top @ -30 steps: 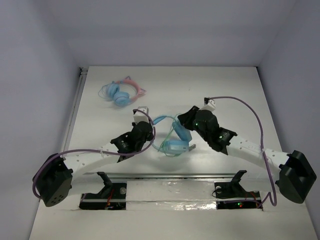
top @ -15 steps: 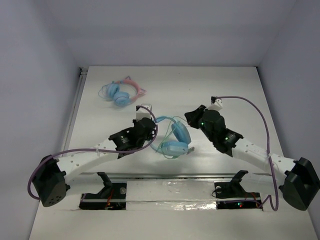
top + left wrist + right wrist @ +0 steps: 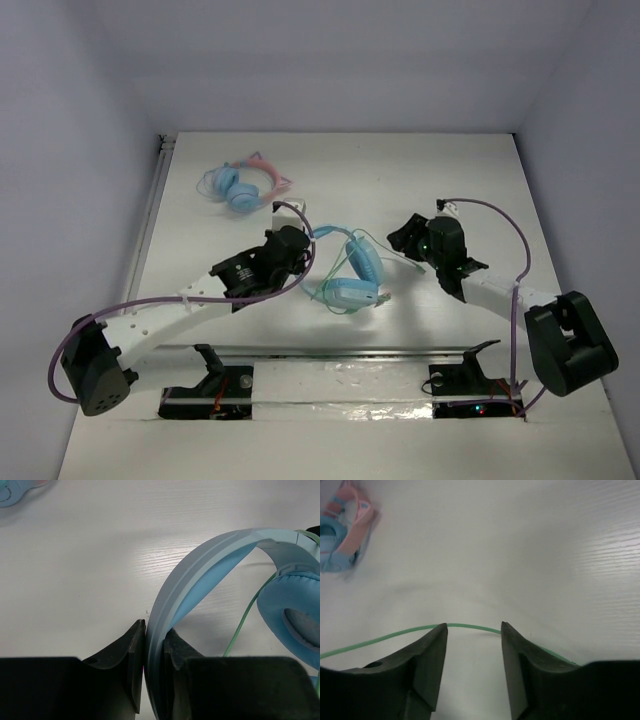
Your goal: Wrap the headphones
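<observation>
Pinching the padded band of the headphones (image 3: 350, 272) tightly in the left tool (image 3: 154, 635), mid tabletop (image 3: 450, 180), ear cups lying toward the near right. Hovering the right tool (image 3: 473, 630) further right, jaws apart and gripping nothing, the green cable (image 3: 395, 635) crossing just beyond its tips. Probably risking a missed catch: cable hanging in the air, sliding away on closing, or tugging the band out of that narrow pinch.

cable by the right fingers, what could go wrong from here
The right fingers stand open with the thin cable hanging above the table at their tips; closing could miss it. The left fingers pinch the band only by its narrow edge; pulling the cable could twist the headphones loose.
</observation>
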`<state>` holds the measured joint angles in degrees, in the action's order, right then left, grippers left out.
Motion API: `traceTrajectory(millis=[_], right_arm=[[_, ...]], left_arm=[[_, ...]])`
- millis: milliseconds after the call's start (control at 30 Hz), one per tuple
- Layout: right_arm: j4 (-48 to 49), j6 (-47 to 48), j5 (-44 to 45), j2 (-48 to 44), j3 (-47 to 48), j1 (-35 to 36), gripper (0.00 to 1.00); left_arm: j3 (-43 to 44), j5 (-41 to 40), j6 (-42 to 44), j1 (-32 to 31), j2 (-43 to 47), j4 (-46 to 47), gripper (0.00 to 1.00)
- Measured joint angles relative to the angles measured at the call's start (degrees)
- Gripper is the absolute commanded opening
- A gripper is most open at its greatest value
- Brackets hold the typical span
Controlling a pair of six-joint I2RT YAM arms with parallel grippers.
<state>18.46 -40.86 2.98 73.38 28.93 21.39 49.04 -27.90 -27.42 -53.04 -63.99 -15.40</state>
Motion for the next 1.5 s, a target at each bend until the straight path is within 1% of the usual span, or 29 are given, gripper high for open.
traceTrajectory(millis=[67,100,133,367,600,767,800,867,900,933,967,1100,1133,1167,1200,1267,1300,1500], right_arm=[[0.2,1.3,-2.0,0.4,-0.1,-0.1,0.61],[0.5,1.8,-3.0,0.6,-0.1,-0.3,0.66],[0.8,2.1,-4.1,0.8,-0.1,-0.4,0.67],[1.6,2.5,-10.5,7.2,1.1,-0.7,0.67],[1.7,2.4,-12.0,10.7,1.7,-0.7,0.66],[1.9,2.0,-13.3,11.8,2.0,-0.7,0.59],[2.1,1.9,-13.6,11.8,2.0,-0.7,0.51],[2.7,1.4,-14.1,11.8,2.0,-0.7,0.46],[3.0,1.0,-14.3,11.8,2.0,-0.7,0.38],[3.1,0.7,-14.4,11.8,2.0,-0.7,0.34],[3.2,0.3,-14.4,11.8,2.0,-0.7,0.33],[4.4,-1.0,-14.9,11.8,0.8,-0.7,0.31],[4.5,-1.2,-15.2,11.8,0.4,-0.7,0.3],[4.7,-1.4,-15.5,11.8,0.2,-0.7,0.24],[4.7,-1.5,-15.8,11.8,0.1,-0.7,0.14],[5.0,-2.1,-16.2,11.8,0.1,-0.7,0.07],[5.3,-2.3,-16.3,11.8,0.1,-0.7,0.0],[7.1,-3.9,-16.1,11.6,-2.0,1.0,0.0]], left_arm=[[0.5,0.3,0.1,0.0,0.0,-0.5,0.0],[0.8,0.4,0.2,0.0,0.0,-0.7,0.0],[1.0,0.5,0.3,0.0,0.0,-0.8,0.0],[1.6,1.8,0.8,1.1,0.5,-1.1,0.0],[1.6,3.6,1.3,3.5,1.8,-0.7,0.0],[2.5,5.9,1.9,6.5,2.0,-0.2,0.0],[2.8,6.1,2.0,6.8,2.0,-0.1,0.0],[3.5,6.4,2.1,7.4,2.0,0.4,0.0],[3.7,6.5,2.1,7.6,2.0,0.9,0.0],[3.9,6.7,2.1,7.7,2.0,1.2,0.0],[4.0,6.9,2.1,7.8,2.0,1.5,0.0],[4.5,7.6,2.1,7.8,1.5,2.9,0.0],[4.7,7.8,2.1,7.8,1.2,3.1,0.0],[4.9,8.0,2.1,7.9,0.8,3.4,0.0],[5.0,8.1,2.1,8.1,0.4,3.6,0.0],[5.2,8.3,2.0,8.2,-0.2,4.0,0.0],[5.2,8.3,2.0,8.2,-0.5,4.1,0.0],[5.4,8.2,0.9,8.6,-2.0,7.0,0.0]])
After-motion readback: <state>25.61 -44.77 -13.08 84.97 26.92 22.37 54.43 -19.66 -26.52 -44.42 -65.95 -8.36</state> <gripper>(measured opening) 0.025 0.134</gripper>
